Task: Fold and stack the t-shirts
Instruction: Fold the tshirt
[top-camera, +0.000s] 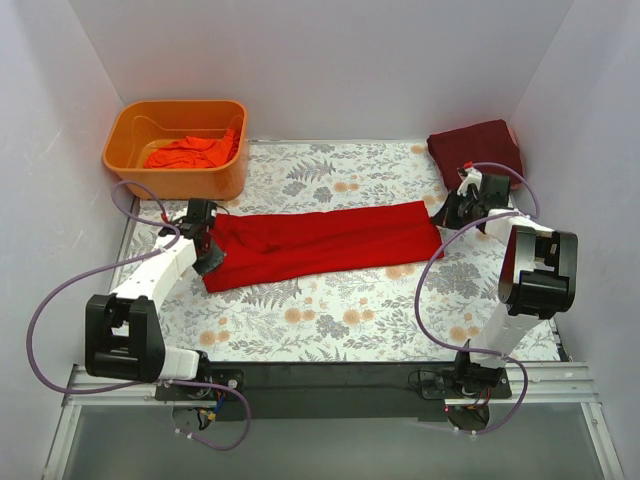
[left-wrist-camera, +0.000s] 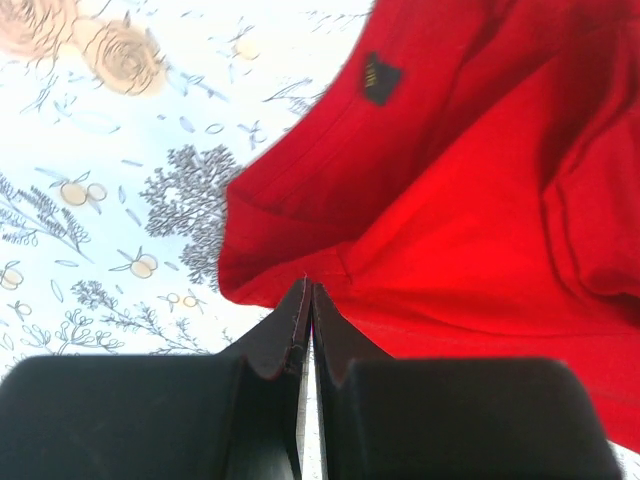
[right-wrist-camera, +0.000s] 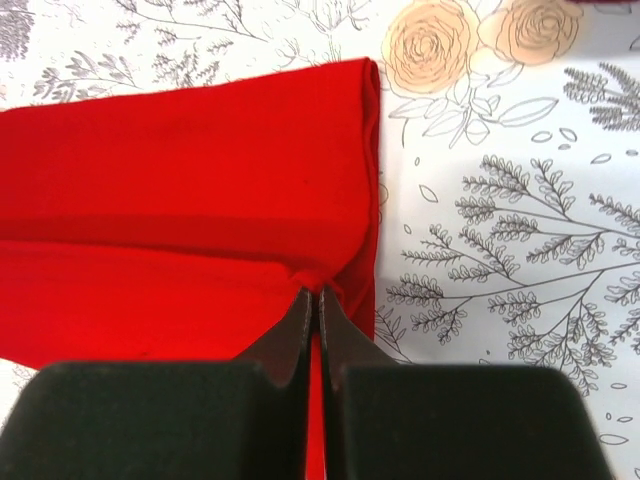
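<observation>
A bright red t-shirt (top-camera: 330, 243) lies as a long folded strip across the middle of the flowered table (top-camera: 330, 320). My left gripper (top-camera: 208, 238) is at its left end, jaws shut on the cloth's edge (left-wrist-camera: 470, 180), and the left wrist view shows the tips (left-wrist-camera: 308, 290) pressed together at the hem. At the strip's right end my right gripper (top-camera: 445, 212) is shut on the red t-shirt (right-wrist-camera: 180, 180), which puckers at the fingertips (right-wrist-camera: 316, 295). A dark maroon t-shirt (top-camera: 478, 148) lies folded at the back right. Orange-red t-shirts (top-camera: 190, 152) lie crumpled in the tub.
An orange plastic tub (top-camera: 175, 180) stands at the back left corner. White walls close in the table on the left, right and back. A small black label (left-wrist-camera: 381, 77) shows inside the red shirt near my left gripper.
</observation>
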